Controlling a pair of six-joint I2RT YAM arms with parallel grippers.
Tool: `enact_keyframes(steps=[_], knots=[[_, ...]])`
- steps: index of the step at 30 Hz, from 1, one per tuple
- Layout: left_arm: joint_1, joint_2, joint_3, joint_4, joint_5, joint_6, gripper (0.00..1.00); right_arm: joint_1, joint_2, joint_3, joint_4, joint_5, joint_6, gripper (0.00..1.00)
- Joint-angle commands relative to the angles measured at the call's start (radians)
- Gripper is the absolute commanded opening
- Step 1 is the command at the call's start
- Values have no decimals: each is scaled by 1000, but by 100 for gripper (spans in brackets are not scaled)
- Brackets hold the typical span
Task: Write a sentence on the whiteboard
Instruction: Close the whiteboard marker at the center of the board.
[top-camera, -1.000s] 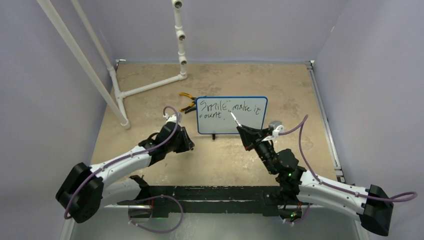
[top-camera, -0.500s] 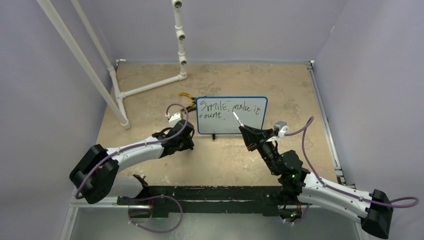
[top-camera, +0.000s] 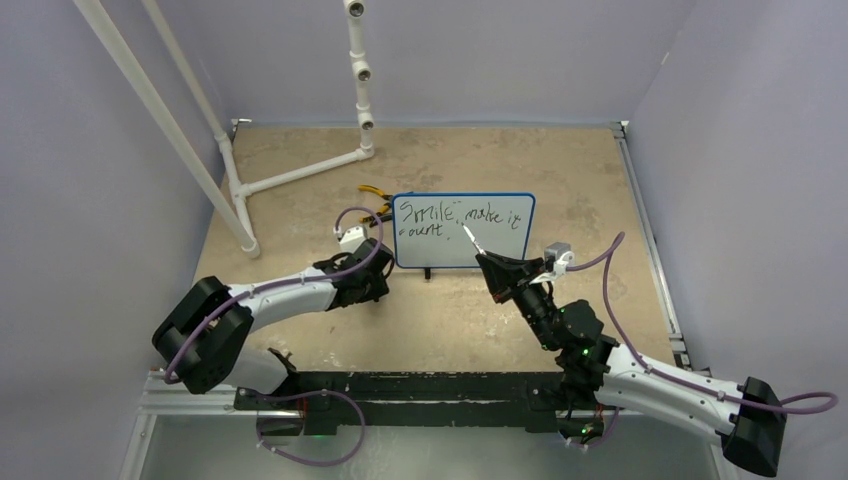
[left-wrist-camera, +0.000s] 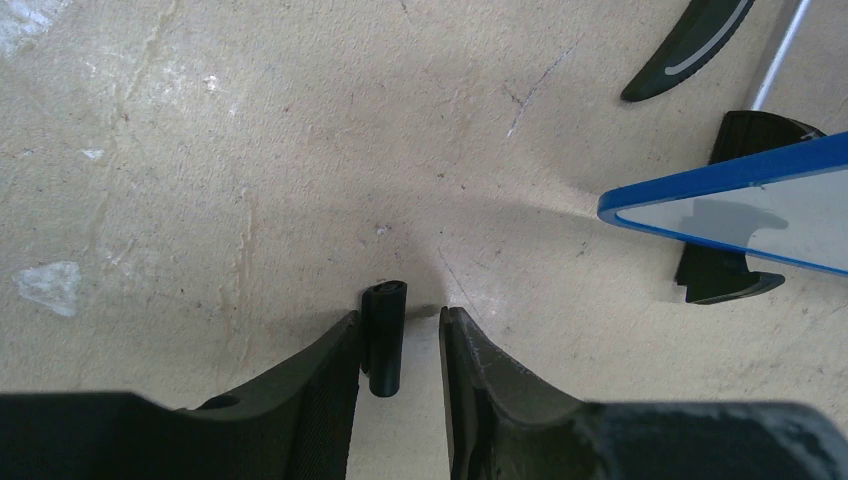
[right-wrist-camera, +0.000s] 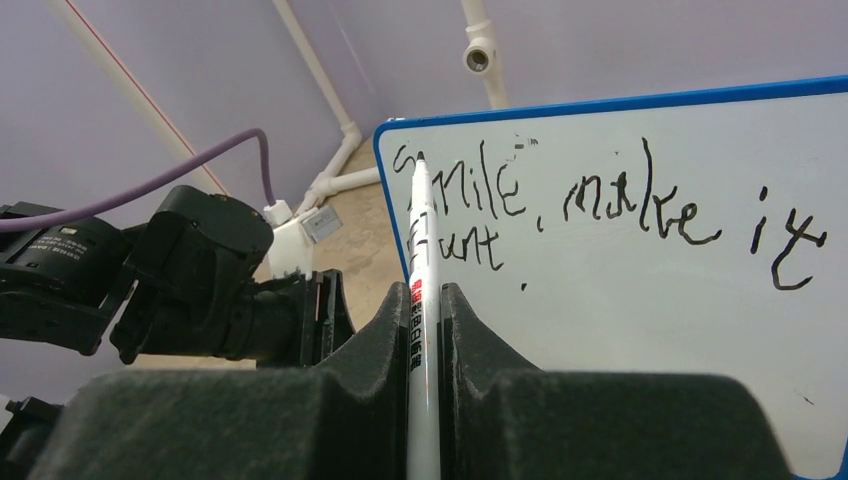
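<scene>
R hand (right-wrist-camera: 425, 292) clamped on pen (right-wrist-camera: 420, 220), tip near board (right-wrist-camera: 650, 330); keep it off text (right-wrist-camera: 600, 195). L hand (left-wrist-camera: 400, 318) apart round cap (left-wrist-camera: 384, 340) at board's 8 o'clock: centre it before closing.

Lab test cell: plain lilac walls (top-camera: 500, 60), white PVC pipe frame (top-camera: 357, 72), tan tabletop (top-camera: 570, 165).

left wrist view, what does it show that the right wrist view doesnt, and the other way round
Only left wrist: a small black cylindrical cap on the beige table between the parted fingers of the left gripper, plus the board's black foot. Only right wrist: the slim white marker clamped in the right gripper, and the black handwritten sentence. Both: the blue-framed white whiteboard.
</scene>
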Motion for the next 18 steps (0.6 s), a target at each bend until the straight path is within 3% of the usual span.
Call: enact_keyframes(steps=[1, 11, 16, 18], knots=[[-5, 23, 26, 11, -18, -10, 33, 0, 0, 1, 15, 0, 9, 0], [-5, 30, -7, 4, -25, -22, 15, 0, -2, 3, 12, 0, 9, 0], [-5, -59, -112, 130, -12, -66, 0, 0, -8, -1, 33, -43, 4, 0], [-5, -125, -157, 192, -19, -84, 0, 0, -3, -12, 72, -90, -9, 0]])
